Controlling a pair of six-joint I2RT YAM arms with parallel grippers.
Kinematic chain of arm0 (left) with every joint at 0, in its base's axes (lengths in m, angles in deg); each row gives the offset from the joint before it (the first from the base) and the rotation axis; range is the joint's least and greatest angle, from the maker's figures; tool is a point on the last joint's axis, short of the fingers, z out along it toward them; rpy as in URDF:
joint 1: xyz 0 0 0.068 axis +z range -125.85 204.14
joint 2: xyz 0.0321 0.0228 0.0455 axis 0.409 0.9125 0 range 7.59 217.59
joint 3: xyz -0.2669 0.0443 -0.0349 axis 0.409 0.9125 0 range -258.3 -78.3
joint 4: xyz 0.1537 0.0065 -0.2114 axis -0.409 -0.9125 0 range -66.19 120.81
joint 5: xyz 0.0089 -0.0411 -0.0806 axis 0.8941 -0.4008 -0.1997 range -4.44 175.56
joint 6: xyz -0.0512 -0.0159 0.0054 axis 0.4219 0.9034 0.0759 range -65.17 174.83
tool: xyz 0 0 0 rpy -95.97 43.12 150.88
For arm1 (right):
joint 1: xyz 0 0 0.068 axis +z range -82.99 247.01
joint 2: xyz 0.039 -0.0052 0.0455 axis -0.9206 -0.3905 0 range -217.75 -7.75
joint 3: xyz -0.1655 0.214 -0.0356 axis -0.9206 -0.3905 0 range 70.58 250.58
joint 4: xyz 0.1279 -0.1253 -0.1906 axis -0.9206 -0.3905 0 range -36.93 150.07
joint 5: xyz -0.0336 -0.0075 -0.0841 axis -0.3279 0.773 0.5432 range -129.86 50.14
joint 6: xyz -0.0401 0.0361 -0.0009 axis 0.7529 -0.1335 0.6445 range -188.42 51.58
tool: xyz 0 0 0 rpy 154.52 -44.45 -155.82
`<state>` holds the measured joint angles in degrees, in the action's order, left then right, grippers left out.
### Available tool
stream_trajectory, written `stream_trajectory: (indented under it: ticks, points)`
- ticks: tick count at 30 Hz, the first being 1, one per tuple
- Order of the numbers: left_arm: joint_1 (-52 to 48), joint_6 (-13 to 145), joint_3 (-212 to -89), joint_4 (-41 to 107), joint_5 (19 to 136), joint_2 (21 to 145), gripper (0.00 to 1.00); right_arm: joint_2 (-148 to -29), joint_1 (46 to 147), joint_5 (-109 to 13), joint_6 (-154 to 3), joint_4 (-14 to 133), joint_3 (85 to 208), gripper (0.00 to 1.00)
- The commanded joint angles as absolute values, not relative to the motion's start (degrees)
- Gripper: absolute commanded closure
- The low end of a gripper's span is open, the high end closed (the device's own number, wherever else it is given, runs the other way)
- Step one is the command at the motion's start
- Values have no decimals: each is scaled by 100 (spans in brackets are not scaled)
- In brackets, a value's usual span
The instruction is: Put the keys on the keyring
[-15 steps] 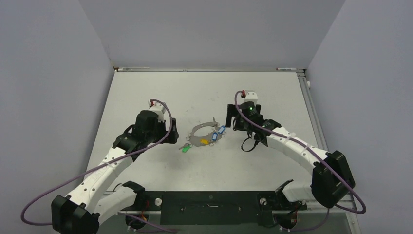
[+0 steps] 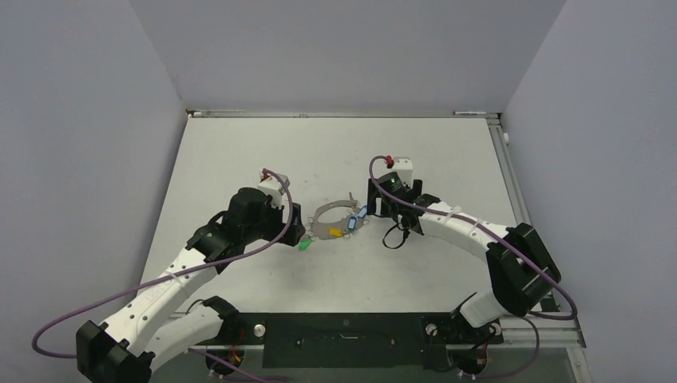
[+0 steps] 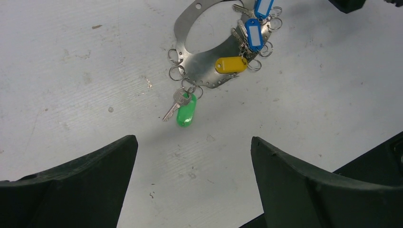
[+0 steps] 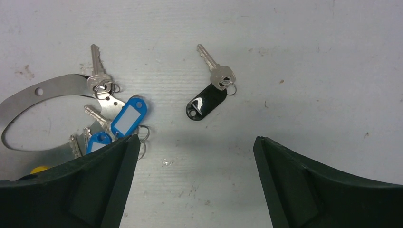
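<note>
Lying before right pincer: seemingly loose key

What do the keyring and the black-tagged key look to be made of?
The keyring looks like thin sheet metal, grey with a dull sheen and punched holes. The black tag looks like glossy plastic: a bright highlight shows. Its key looks like bare silvery metal.

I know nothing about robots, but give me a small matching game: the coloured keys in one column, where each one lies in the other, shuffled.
1. green key
2. yellow key
3. black key

a. alone on the bare table, well apart from the keyring
b. lying across the keyring's metal band
c. just outside the keyring's edge, on the left arm's side

Pairs: 1-c, 2-b, 3-a
</note>
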<state>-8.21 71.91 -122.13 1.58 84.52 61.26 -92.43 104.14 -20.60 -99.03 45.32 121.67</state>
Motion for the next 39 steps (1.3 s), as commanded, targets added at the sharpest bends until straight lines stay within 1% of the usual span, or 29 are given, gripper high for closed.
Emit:
stream_trajectory:
  ticks: [1, 3, 7, 9, 12, 14, 16, 19, 22, 23, 27, 28, 30, 31, 33, 37, 39]
  points:
    - [-1073, 7080, -12134, 513, 8712, 5791, 14, -9416, 10063, -1947, -10027, 4593, 12457, 4]
    - [-1194, 7075, -12085, 531, 8757, 5707, 16, -9413, 9844, -2291, -9825, 4786, 12387, 4]
    - [-1481, 7040, -11928, 672, 8748, 5637, 24, -9254, 9497, -2717, -9332, 4942, 12272, 6]
    - [-1682, 7030, -11864, 714, 8769, 5681, 30, -9202, 9276, -2942, -9233, 5028, 12156, 10]
    - [-2068, 6951, -11846, 666, 8959, 5792, 35, -9283, 8828, -3599, -9186, 5188, 12090, 17]
    - [-2329, 6922, -11838, 611, 9230, 5880, 38, -9412, 8760, -3844, -9119, 5224, 12159, 21]
    - [-2463, 6922, -11825, 636, 9286, 5944, 41, -9517, 8758, -3940, -9061, 5225, 12243, 24]
    - [-2475, 6812, -11769, 746, 9257, 6024, 45, -9594, 8758, -3942, -9093, 5289, 12250, 26]
    - [-2477, 6535, -11614, 1031, 9140, 6119, 56, -9631, 8765, -3883, -9212, 5421, 12182, 26]
    - [-2480, 6506, -11573, 1124, 9132, 6172, 58, -9634, 8767, -3854, -9270, 5462, 12147, 26]
    - [-2642, 6446, -11592, 1371, 9466, 6461, 58, -9591, 8818, -3830, -9337, 5610, 12046, 24]
    - [-2776, 6233, -11559, 1621, 9503, 6520, 58, -9572, 8845, -3810, -9263, 5618, 12041, 24]
    - [-3112, 5725, -11433, 2135, 9641, 6642, 54, -9533, 8892, -3693, -9167, 5553, 12057, 24]
    - [-3218, 5351, -11359, 2391, 9618, 6716, 52, -9511, 8898, -3657, -9143, 5515, 12067, 23]
    - [-3255, 4732, -11285, 2745, 9401, 6870, 51, -9435, 8907, -3680, -9132, 5550, 12020, 23]
    - [-3227, 3594, -11609, 2518, 9164, 7164, 52, -9298, 8907, -3863, -9149, 5690, 11907, 23]
    - [-3028, 2956, -11799, 2203, 8710, 7341, 53, -9238, 8905, -3906, -9172, 5746, 11848, 23]
